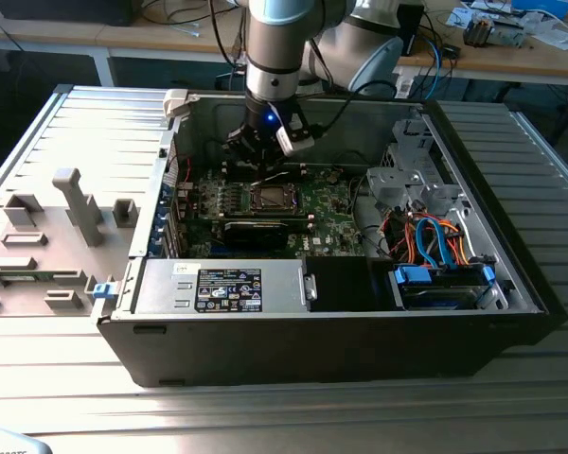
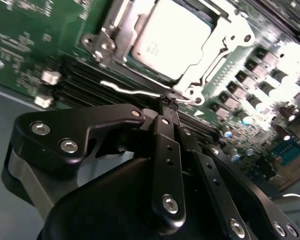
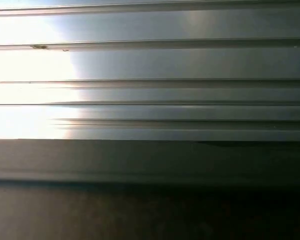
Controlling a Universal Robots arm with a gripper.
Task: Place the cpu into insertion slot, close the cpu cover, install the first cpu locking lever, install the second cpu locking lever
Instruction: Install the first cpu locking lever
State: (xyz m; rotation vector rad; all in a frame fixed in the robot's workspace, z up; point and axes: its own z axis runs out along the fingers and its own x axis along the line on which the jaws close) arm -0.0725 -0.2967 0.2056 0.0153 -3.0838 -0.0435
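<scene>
In the first wrist view, ribbed grey metal bands (image 3: 150, 65) are filling the frame, their source hard to make out. In the exterior view, the open computer case (image 1: 151, 246) is lying on a slatted metal worktop (image 1: 85, 132), with cluttered benches behind. The gripper (image 2: 168, 104) is reaching down beside the insertion slot (image 1: 270, 197) at the green motherboard's (image 2: 30, 35) middle. Its jaws are pressing nearly together, just beside a thin silver locking lever (image 2: 132, 91). The cpu (image 2: 172, 35) is sitting in the slot, silvery and glaring, the cpu cover (image 2: 225, 45) framing it.
</scene>
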